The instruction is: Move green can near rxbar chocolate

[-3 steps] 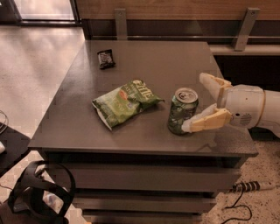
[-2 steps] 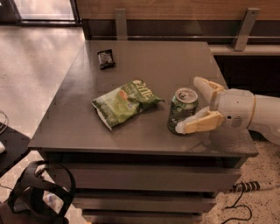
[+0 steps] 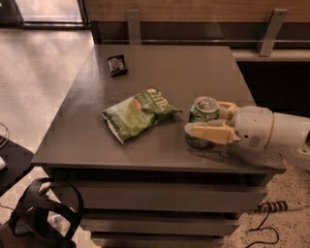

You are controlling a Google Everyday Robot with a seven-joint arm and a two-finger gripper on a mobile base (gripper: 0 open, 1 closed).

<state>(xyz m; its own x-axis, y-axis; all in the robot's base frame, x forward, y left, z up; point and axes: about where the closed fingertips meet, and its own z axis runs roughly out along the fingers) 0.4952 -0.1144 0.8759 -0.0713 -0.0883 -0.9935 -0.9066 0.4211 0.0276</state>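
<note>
Slid forward, end effector [image 3: 204, 117] now closing around can [image 3: 205, 106]; chocolate bar [image 3: 117, 65] lies well beyond it, carry still undone.

Office-like room — grey table [image 3: 184, 72], speckled floor [image 3: 43, 72], wood panelling [image 3: 193, 9] (cables [image 3: 271, 213] below) — gripper [image 3: 206, 118] closing around the green can [image 3: 205, 104].

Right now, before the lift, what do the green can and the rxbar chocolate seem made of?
The green can: likely thin metal, painted green body, bare shiny silvery top. The rxbar chocolate: probably plastic film, flat, dark, faint sheen; too small to be sure. The gripper is at the can, near the front right of the table.
</note>
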